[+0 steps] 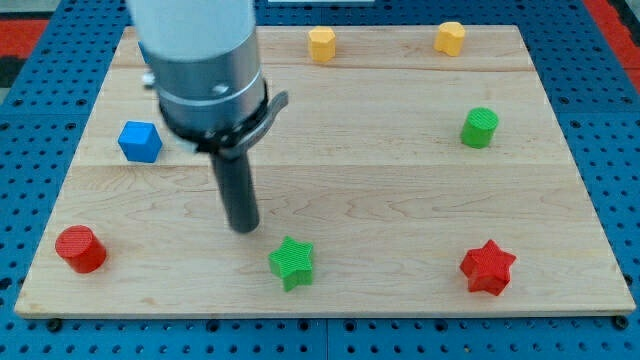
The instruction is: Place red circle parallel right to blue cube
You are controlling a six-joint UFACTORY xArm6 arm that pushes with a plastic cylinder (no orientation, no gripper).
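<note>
Red circle [80, 248]: a short red cylinder, upright, near the surface's corner at the view's bottom left. Nothing touches it.

Blue cube [140, 141]: at the view's left, well above the red circle and slightly to its right, with bare wood between the two. The arm's grey housing sits just to the cube's right in the picture.

My tip [243, 226]: the rod's lower end rests on the surface [400, 200] between the blue cube and the green star, closer to the star. It lies to the right of the red circle and a little higher in the view, well apart from it. It touches no block. This arm carries no gripper, only the rod, so nothing is grasped.

Green star [292, 262]: just below and right of the tip, a narrow gap of wood showing between them.

Red star [487, 266]: near the view's bottom right, far from the tip.

Green cylinder [479, 127]: right side, upper half of the surface.

Two yellow blocks along the top edge: one near the middle [321, 43], shape roughly hexagonal, one further right [450, 38], heart-shaped

Surface: light wooden board lying on a blue perforated base [610, 110]
</note>
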